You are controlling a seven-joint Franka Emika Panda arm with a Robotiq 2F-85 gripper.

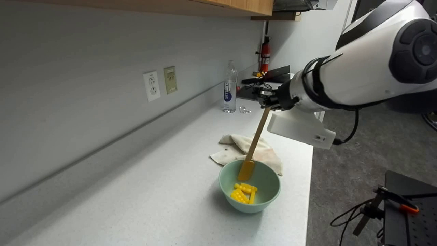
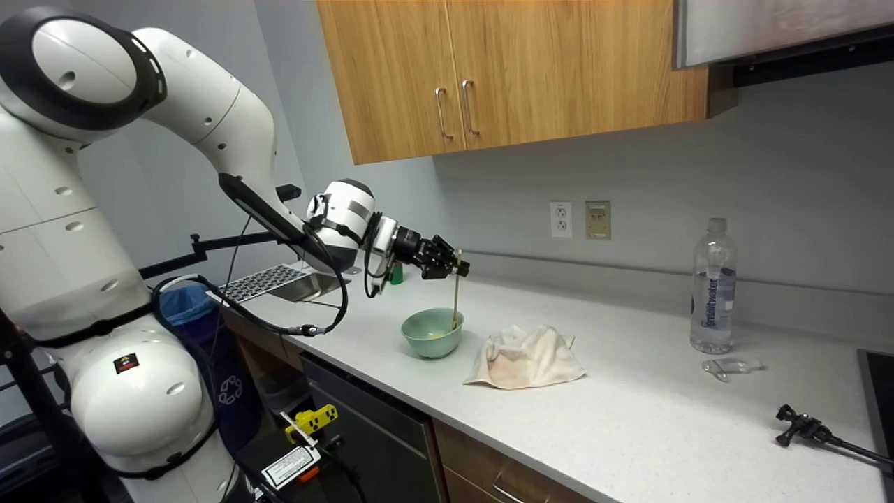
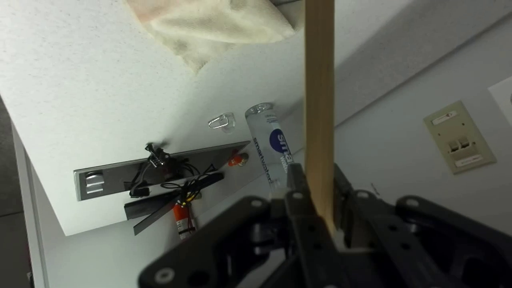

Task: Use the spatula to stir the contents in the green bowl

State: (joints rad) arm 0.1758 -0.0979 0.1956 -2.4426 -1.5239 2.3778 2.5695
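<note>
Spatula (image 1: 253, 145): tilted, its blade inside the green bowl (image 1: 268, 186), beside the yellow contents (image 1: 239, 195).
Gripper (image 3: 318, 182): we see it clamped on the spatula's handle.
Counter (image 1: 153, 188): white, speckled; on it we find the bowl, a crumpled cloth (image 2: 531, 360) and, well apart, a water bottle (image 2: 714, 300).
Wall (image 1: 85, 89): grey, with wooden cabinets (image 2: 559, 63).
Floor (image 1: 362, 153): dark grey.
</note>
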